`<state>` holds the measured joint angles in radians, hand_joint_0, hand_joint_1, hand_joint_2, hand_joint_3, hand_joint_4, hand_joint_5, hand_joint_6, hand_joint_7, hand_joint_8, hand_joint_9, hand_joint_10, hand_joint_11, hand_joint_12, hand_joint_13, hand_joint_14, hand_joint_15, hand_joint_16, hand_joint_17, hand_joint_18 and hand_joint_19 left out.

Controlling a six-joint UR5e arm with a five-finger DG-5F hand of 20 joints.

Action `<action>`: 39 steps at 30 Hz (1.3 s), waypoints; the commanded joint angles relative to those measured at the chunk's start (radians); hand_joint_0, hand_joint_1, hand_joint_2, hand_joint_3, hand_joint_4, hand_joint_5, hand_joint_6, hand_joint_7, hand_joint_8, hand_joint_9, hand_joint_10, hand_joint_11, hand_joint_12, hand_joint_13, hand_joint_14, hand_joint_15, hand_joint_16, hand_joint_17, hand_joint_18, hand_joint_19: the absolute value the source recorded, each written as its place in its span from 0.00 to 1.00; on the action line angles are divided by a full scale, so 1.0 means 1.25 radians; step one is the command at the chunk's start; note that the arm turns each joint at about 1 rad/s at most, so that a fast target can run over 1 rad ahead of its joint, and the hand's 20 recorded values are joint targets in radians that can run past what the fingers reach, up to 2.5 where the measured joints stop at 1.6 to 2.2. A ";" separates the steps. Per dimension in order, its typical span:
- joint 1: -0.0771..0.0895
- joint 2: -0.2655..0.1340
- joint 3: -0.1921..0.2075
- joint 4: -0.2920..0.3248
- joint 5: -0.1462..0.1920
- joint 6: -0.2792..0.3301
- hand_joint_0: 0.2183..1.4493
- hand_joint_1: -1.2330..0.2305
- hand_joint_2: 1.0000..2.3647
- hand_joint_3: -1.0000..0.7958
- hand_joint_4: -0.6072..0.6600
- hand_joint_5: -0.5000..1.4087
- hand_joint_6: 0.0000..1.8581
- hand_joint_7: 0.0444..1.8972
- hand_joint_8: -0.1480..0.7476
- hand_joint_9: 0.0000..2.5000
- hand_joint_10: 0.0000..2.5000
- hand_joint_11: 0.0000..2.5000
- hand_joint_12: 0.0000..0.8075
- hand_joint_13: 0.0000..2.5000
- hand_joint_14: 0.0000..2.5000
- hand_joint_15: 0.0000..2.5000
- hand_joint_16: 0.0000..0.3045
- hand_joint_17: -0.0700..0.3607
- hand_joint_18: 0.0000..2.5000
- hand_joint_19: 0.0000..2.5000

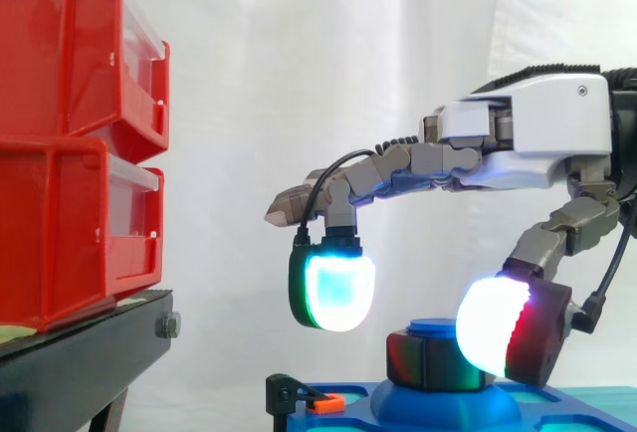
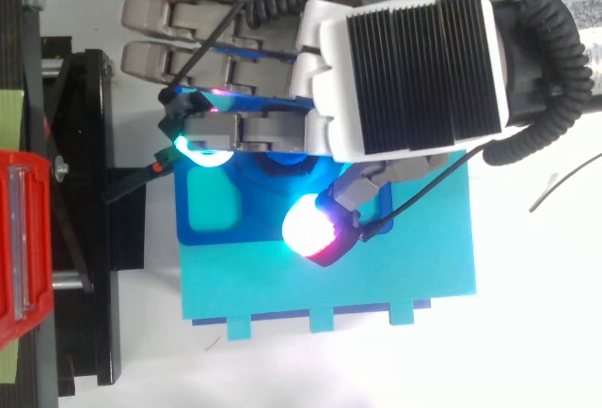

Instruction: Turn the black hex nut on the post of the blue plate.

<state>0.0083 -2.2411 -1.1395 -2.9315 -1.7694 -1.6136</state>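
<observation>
On the post (image 1: 438, 325) rising from the blue plate (image 1: 557, 410) sits the black hex nut (image 1: 426, 358). Above the plate hangs the hand (image 1: 542, 123), its fingers apart and clamped on nothing. In the side view its white-and-red thumb pad (image 1: 488, 337) overlaps the nut's right side, while a cyan fingertip (image 1: 334, 291) hangs left of the nut, clear of it. Red bins (image 1: 70, 143) on a black stand (image 1: 80, 362) lie beyond the plate's left edge.

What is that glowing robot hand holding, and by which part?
Nothing yet, it seems. The hand hovers over the black hex nut: its white-red thumb pad sits close by the nut's side, while the cyan finger pad hangs clear of it.
</observation>
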 commanded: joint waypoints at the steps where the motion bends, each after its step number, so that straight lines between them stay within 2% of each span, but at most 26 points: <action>1: 0.004 0.000 -0.014 0.004 0.003 -0.007 0.15 0.37 0.00 0.28 0.66 0.16 0.27 0.58 0.45 0.07 0.00 0.01 0.49 0.05 0.00 0.02 0.21 0.50 0.00 0.01; 7: 0.009 0.000 -0.038 0.034 0.015 -0.009 0.18 0.37 0.00 0.28 0.64 0.16 0.27 0.59 0.43 0.07 0.00 0.01 0.47 0.04 0.00 0.01 0.20 0.48 0.00 0.00; 16: 0.009 0.000 -0.038 0.017 0.018 -0.010 0.20 0.35 0.00 0.28 0.63 0.16 0.27 0.60 0.42 0.07 0.00 0.01 0.45 0.04 0.00 0.01 0.19 0.46 0.00 0.00; 25: -0.001 0.000 -0.038 -0.005 0.012 -0.019 0.21 0.35 0.00 0.28 0.62 0.16 0.27 0.65 0.42 0.08 0.00 0.01 0.44 0.04 0.00 0.01 0.18 0.45 0.00 0.00; 34: -0.005 0.000 -0.037 -0.018 0.008 -0.023 0.23 0.37 0.00 0.33 0.61 0.16 0.32 0.59 0.41 0.08 0.00 0.01 0.43 0.04 0.00 0.01 0.17 0.44 0.00 0.00; 39: -0.007 0.000 -0.037 -0.020 0.007 -0.023 0.23 0.37 0.00 0.32 0.61 0.16 0.32 0.59 0.41 0.08 0.00 0.01 0.43 0.04 0.00 0.01 0.17 0.44 0.00 0.00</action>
<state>0.0006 -2.2409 -1.1859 -2.9546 -1.7607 -1.6428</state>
